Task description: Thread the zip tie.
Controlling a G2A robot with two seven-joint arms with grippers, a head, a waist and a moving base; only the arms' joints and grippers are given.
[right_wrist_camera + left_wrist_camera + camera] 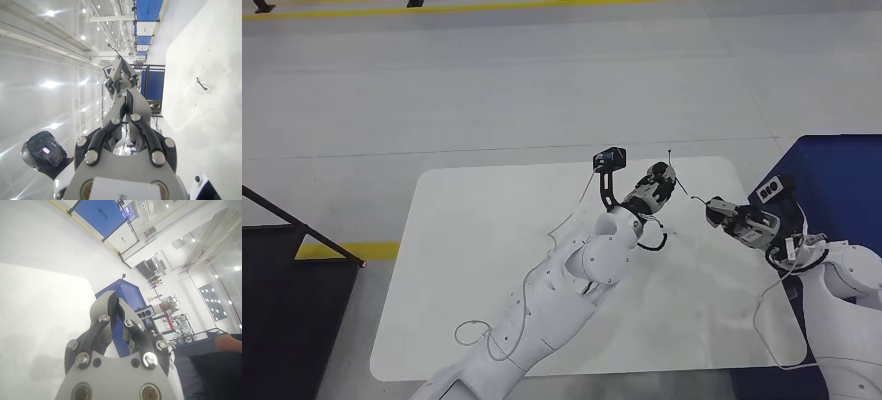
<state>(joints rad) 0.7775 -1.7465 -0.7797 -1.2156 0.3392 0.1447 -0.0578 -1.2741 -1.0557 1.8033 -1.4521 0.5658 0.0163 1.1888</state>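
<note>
Two zip ties, thin black strips, are held in the air, one in each gripper, over the far right part of the white table (472, 260). My left gripper (670, 172) is shut on one, and that zip tie's (114, 49) head end sticks out past that left gripper (119, 58) in the right wrist view. My right gripper (709, 208) sits a short way to the right, shut on the other zip tie. In its own wrist view a thin black strand runs between the closed fingers of the right gripper (127, 93). The left gripper (115, 298) shows its fingers pressed together.
A clear plastic bag (206, 79) with a spare black zip tie (201, 84) lies flat on the table. A blue cabinet (842, 180) stands just past the table's right edge, and a dark rack (282, 300) stands to its left.
</note>
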